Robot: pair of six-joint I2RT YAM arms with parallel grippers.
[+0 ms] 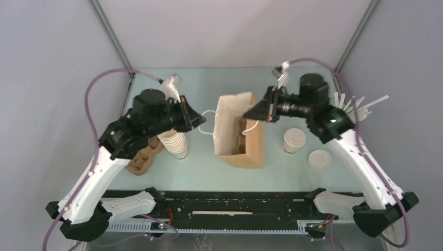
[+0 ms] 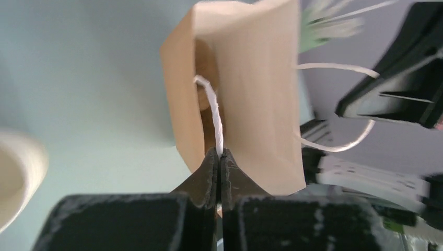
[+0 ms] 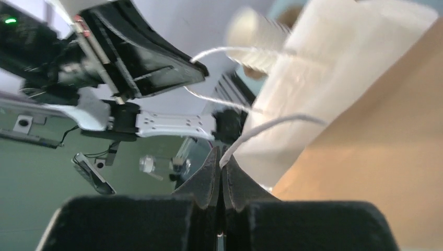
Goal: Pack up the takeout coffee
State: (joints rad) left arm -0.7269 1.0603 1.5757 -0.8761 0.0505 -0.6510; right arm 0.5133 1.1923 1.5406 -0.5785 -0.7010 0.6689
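A brown paper bag (image 1: 241, 130) stands open at the table's middle, with a tan cup tray partly visible inside. My left gripper (image 1: 201, 121) is shut on the bag's left white string handle (image 2: 213, 112); the bag (image 2: 251, 104) takes up the middle of the left wrist view. My right gripper (image 1: 248, 113) is shut on the right string handle (image 3: 261, 128) beside the bag (image 3: 376, 157). The takeout coffee (image 1: 294, 140), a small cream cup with a white lid, stands on the table right of the bag, apart from both grippers.
A tall stack of nested cream cups (image 1: 174, 137) leans left of the bag. Brown pulp cup trays (image 1: 143, 157) lie at the far left. A loose white lid (image 1: 319, 160) lies near the front right. White stirrers (image 1: 360, 104) stand at the back right.
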